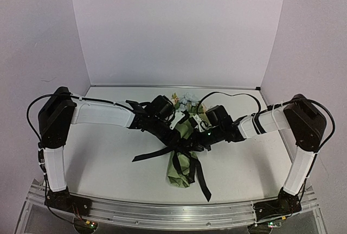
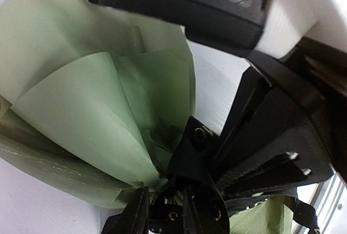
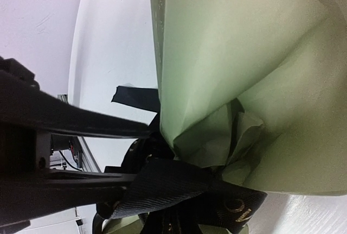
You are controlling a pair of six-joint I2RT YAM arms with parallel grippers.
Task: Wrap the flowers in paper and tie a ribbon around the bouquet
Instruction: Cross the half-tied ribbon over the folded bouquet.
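The bouquet point(image 1: 182, 170) lies mid-table, its green paper point(image 2: 81, 114) point(image 3: 227, 55) gathered into a cone. The flowers point(image 1: 184, 101) poke out at the far end. The black ribbon point(image 1: 149, 156) point(image 2: 198, 158) point(image 3: 179, 186) is bunched around the cone's narrow neck, with tails trailing left and toward the near edge. My left gripper point(image 1: 180, 132) point(image 2: 165, 215) hovers at the neck with its fingers point(image 2: 135, 212) apart and ribbon lying in the gap. From the right, my right gripper point(image 1: 197, 136) point(image 3: 133, 178) is shut on a wide band of ribbon at the same spot. The stems are hidden.
Both arms meet over the white table point(image 1: 103, 152), crowding the knot. The right arm's black and white housing point(image 2: 190, 0) fills the top of the left wrist view. An aluminium rail point(image 1: 162, 212) runs along the near edge. White walls enclose the back and sides.
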